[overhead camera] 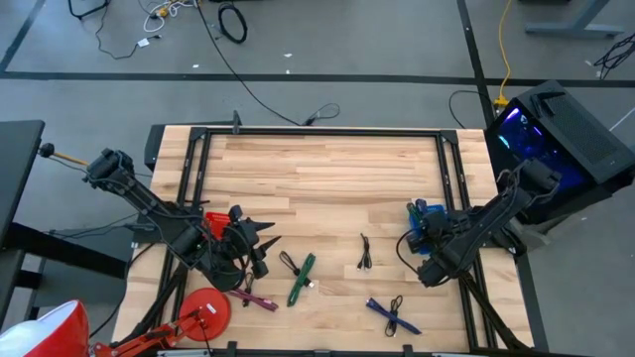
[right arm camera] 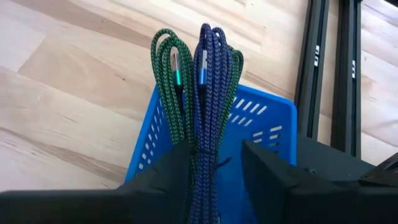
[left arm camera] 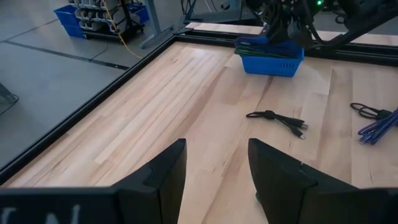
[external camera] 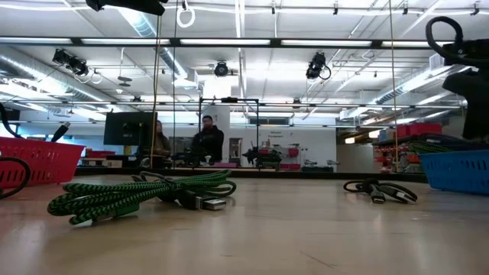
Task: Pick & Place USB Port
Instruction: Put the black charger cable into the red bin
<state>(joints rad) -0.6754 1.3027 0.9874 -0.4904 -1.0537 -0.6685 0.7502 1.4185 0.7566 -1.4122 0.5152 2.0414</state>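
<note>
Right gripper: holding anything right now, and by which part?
Cannot be told. A coiled blue cable sits between the right gripper fingers over the blue basket, but whether they grip it is unclear.

Two dark jointed arms, each gripper point(left arm camera: 214, 180) with broad matte-black fingers, apparently white lettering below.

Blue basket point(right arm camera: 249, 134): lower part hidden behind the right gripper point(right arm camera: 214, 180). Bundled cables point(right arm camera: 199, 93): lower ends lost between its fingers. Red basket point(external camera: 34, 162): cut by the low view's edge.
</note>
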